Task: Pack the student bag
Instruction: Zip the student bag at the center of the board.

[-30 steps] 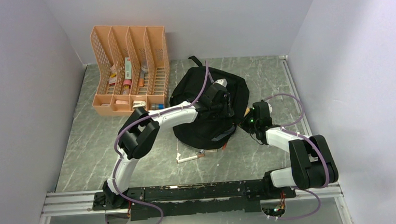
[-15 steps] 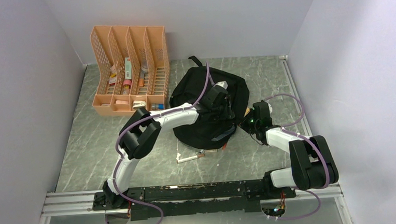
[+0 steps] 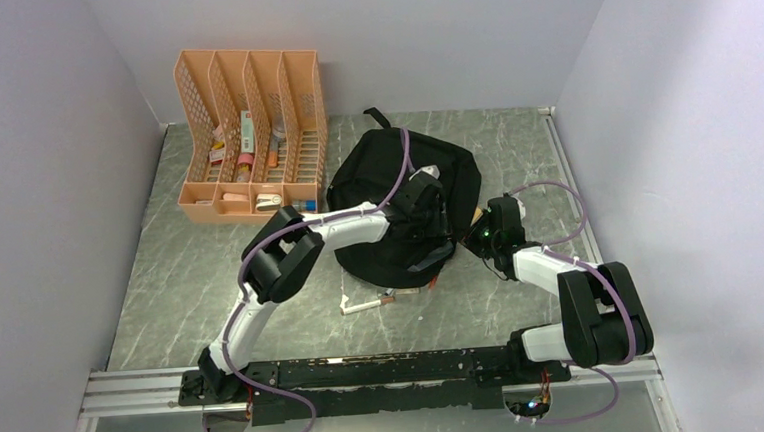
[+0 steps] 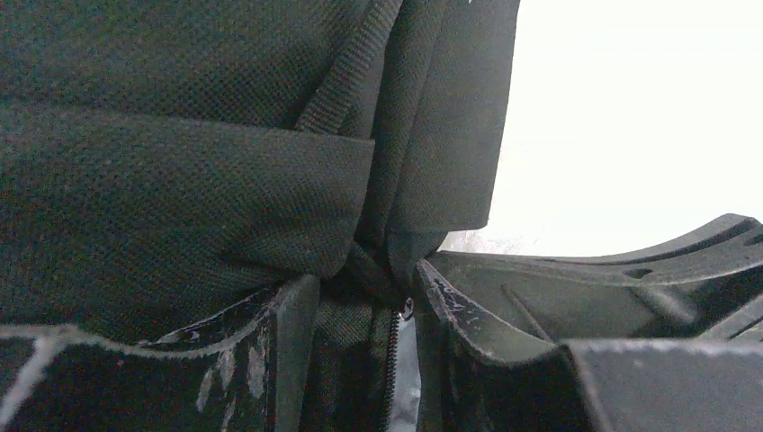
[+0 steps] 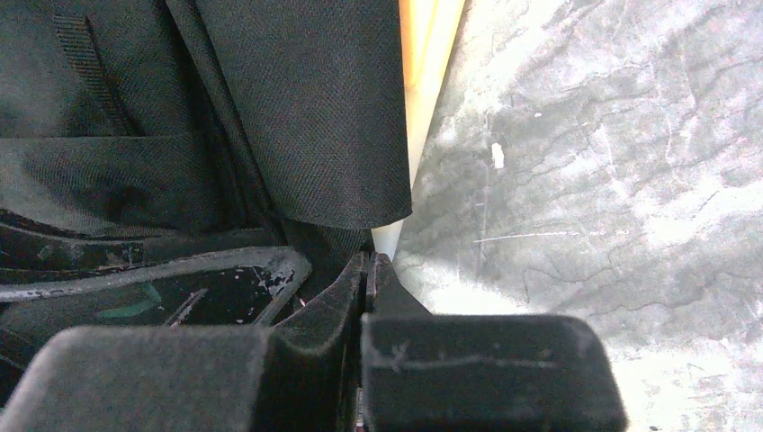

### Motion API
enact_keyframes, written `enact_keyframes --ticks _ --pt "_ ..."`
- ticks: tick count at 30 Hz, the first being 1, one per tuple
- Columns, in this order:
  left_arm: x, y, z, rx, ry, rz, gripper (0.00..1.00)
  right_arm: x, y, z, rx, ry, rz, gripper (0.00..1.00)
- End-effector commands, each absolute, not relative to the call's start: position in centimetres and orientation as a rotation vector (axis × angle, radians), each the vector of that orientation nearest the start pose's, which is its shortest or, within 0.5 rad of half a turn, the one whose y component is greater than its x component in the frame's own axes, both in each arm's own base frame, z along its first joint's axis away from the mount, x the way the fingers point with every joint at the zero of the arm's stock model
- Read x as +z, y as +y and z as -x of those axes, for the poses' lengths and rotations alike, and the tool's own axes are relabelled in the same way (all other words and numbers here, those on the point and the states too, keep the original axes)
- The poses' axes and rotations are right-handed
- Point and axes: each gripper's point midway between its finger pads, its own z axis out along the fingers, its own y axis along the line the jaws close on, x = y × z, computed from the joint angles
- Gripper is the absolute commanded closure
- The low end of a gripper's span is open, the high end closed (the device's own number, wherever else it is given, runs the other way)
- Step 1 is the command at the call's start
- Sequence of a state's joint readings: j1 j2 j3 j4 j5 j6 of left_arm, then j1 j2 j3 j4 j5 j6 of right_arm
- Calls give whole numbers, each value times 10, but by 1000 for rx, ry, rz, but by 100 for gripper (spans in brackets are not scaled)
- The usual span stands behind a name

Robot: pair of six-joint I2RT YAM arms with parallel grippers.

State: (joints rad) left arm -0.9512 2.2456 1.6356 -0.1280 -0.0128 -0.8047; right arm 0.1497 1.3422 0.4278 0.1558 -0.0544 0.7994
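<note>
The big black soft cloth backpack (image 3: 365, 172) lies on the grey marbled table (image 3: 162, 290) toward two o'clock and looks floppy, so hold its thick zipper edge, where the left gripper (image 4: 360, 297) is part open around a fold at its five o'clock side and the right gripper (image 5: 369, 265) sits closed at four o'clock.

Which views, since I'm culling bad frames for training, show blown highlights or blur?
Left wrist: the background beside the student bag is blown out white, and the left gripper looks soft. Right wrist: glare patches on the table, and the right gripper body is blurred. Top external: evenly lit and sharp.
</note>
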Motion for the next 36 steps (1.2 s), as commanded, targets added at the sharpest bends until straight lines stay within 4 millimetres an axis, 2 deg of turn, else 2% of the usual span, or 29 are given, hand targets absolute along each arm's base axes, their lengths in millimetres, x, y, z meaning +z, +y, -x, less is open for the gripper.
enact_keyframes --ticks 1,4,9,13,18,20,24,31,36 --pt "44 -510 -322 -887 2442 -169 52 -13 72 -270 398 2419 -774 100" --pt "44 -513 -326 -890 2435 -169 57 -13 72 -270 397 2422 -769 100" --pt "46 -514 -327 -889 2420 -190 79 -13 71 -270 394 2421 -770 100" --pt "57 -511 -327 -888 2392 -230 91 -12 72 -271 395 2420 -768 100" --pt "89 -511 -329 -915 2272 -348 95 -13 72 -271 396 2421 -769 100" --pt "106 -515 -325 -953 2202 -433 95 -13 72 -272 399 2423 -769 100" --pt "127 -519 -316 -1011 2102 -566 95 -14 73 -272 401 2425 -768 100" --pt "135 -525 -299 -1103 2037 -706 95 -14 74 -273 410 2428 -766 100" --pt "129 -516 -295 -1081 2044 -720 95 -9 74 -276 412 2411 -770 100"
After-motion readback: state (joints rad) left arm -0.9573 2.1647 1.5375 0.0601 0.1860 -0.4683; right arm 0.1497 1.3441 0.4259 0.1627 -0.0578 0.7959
